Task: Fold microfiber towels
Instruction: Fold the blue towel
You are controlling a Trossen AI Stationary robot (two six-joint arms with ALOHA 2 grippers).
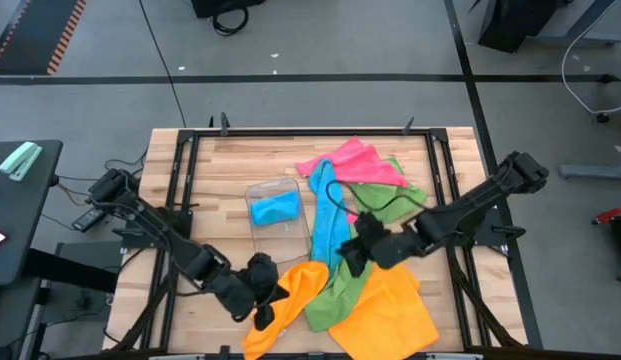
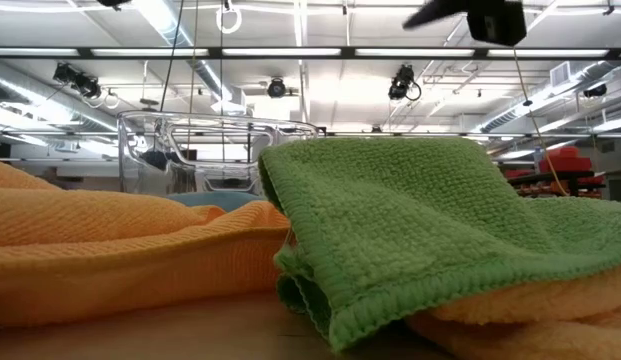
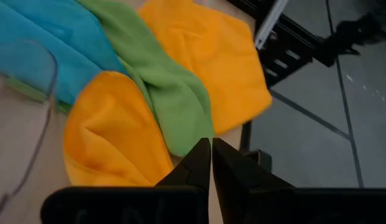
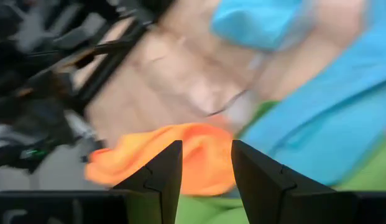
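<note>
One camera hangs overhead, looking straight down on the whole table [image 1: 240, 170]; another sits at tabletop level, pressed close behind a green towel [image 2: 410, 220], facing the ceiling lights beyond; each wrist camera peers past its own fingers, close above the cloths; all four share the orange towel [image 1: 295, 290] beside that green one.

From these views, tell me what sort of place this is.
Probably a lab or workshop: a wooden table in a black frame, a grey floor around it, and ceiling strip lights and ducts.
</note>
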